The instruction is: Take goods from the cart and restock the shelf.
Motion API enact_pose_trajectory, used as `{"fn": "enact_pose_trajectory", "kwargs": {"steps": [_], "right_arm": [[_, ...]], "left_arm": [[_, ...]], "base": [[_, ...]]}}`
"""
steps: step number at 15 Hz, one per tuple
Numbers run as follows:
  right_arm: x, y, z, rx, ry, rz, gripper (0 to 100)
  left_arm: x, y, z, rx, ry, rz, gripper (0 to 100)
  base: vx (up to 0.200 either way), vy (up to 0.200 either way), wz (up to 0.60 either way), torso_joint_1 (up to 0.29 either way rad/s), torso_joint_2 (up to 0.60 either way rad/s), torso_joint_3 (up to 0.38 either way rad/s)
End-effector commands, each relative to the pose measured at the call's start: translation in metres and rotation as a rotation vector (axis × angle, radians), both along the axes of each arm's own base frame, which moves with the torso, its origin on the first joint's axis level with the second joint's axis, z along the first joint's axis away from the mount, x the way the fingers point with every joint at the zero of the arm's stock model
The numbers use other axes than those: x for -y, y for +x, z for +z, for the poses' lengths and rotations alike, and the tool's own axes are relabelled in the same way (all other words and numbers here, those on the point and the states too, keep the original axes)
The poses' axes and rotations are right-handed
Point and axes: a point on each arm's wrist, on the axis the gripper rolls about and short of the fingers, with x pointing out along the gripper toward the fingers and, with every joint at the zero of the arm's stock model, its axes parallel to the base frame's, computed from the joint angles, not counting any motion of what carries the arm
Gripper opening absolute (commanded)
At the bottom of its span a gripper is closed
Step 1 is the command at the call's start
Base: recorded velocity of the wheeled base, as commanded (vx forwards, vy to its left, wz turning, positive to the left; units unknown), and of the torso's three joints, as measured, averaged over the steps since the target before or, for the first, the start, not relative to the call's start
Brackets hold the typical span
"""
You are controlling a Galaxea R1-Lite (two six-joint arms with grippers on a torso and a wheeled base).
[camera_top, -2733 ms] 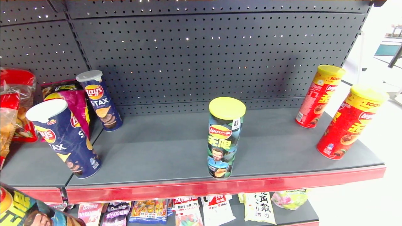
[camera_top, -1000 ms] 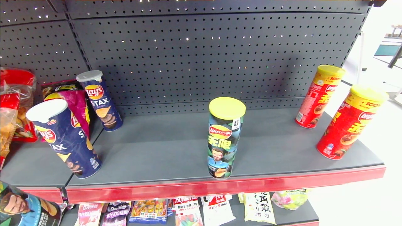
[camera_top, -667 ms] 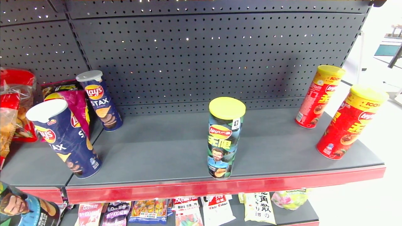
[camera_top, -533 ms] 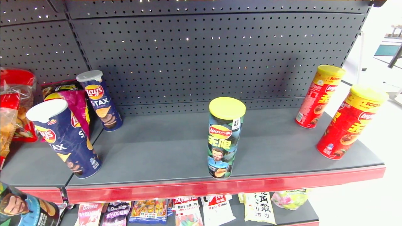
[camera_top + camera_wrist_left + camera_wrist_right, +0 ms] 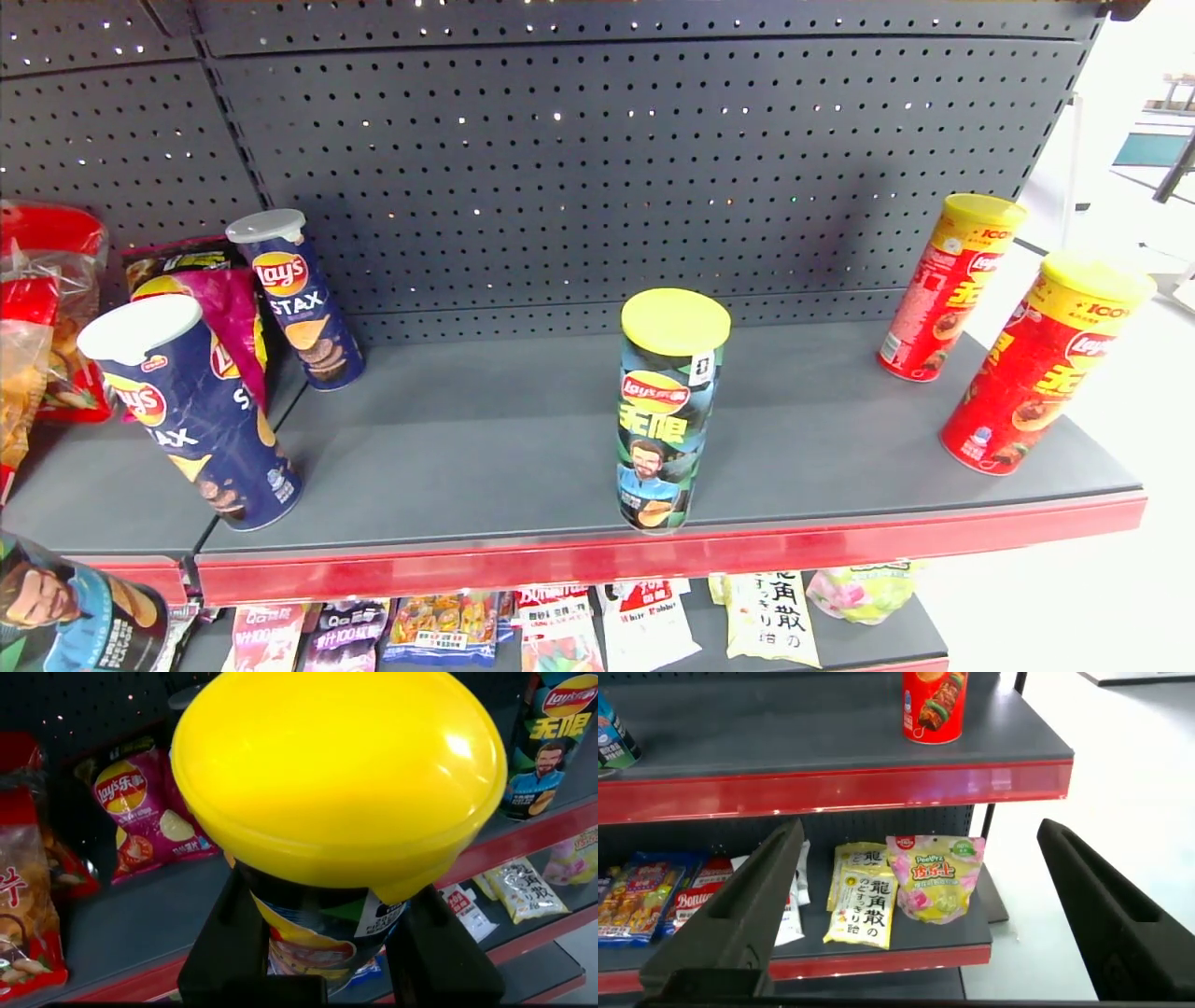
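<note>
Left claw [image 5: 327, 952] is clamping a yellow-lidded can [image 5: 336, 765], not yet on the shelf [image 5: 485, 467]; right claw [image 5: 920, 831] is hanging apart, empty

Strong light pours in from the right; the floor [image 5: 1074, 607] there washes out to white. The pegboard [image 5: 560, 187] is dark, pinpricked by light through its holes, with a soft shadow toward its right. Glare sits on the yellow lid [image 5: 336, 765] of the held can [image 5: 327, 943]. At the head view's edges the blue can [image 5: 191, 420] and red can [image 5: 1041, 369] lean outward, bent by the lens. The lower shelf [image 5: 878, 969] lies shaded.
</note>
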Motion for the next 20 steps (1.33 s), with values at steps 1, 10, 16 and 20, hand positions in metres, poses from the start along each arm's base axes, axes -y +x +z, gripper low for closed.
{"fn": "enact_pose_trajectory", "kwargs": {"steps": [1,10,16,20], "right_arm": [[0.0,0.0001,-0.0001,-0.002,0.0,0.0,100],[0.0,0.0001,-0.0001,-0.002,0.0,0.0,100],[0.0,0.0002,-0.0005,-0.004,0.0,0.0,100],[0.0,0.0001,-0.0001,-0.002,0.0,0.0,100]], "left_arm": [[0.0002,0.0016,-0.0001,-0.007,0.001,0.0,0],[0.0002,0.0007,-0.0004,-0.001,0.008,-0.006,0],[0.0001,0.0006,0.0001,0.004,0.022,-0.004,0],[0.0002,0.0013,0.0017,0.009,0.041,-0.006,0]], "base": [[-0.2,0.0,0.0,0.002,0.0,0.002],[-0.044,0.0,-0.13,0.007,0.0,0.0],[0.0,0.0,-0.4,0.003,0.0,0.003],[0.0,0.0,0.0,0.0,0.0,0.0]]}}
